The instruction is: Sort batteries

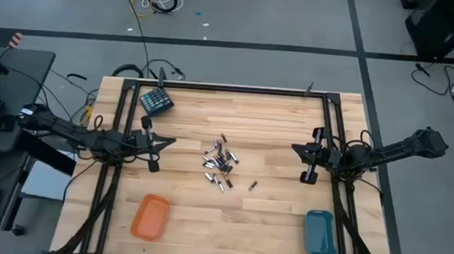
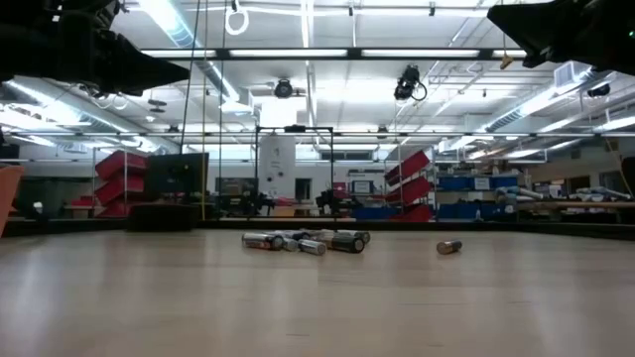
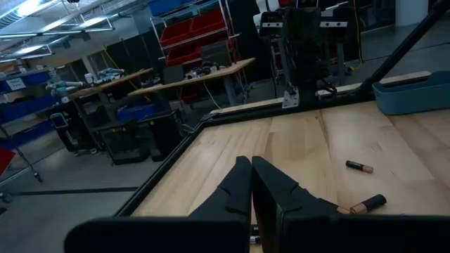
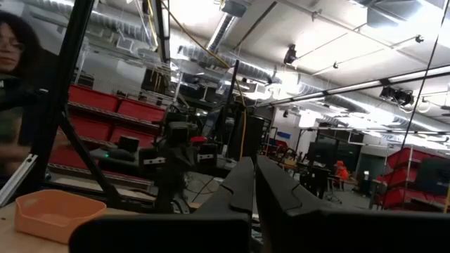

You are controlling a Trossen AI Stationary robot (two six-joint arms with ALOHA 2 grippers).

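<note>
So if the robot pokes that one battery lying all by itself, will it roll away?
Probably. The lone battery is a small round cylinder lying on its side on the smooth wooden table, so a sideways nudge would likely set it rolling. It looks hard and stiff, not bendy. Being tiny and smooth, it might slip from a pinch.

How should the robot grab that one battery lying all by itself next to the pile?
Probably from straight above, pinching the lone battery across its round middle. It lies flat on the table, apart from the pile, so there is room on both sides.
</note>
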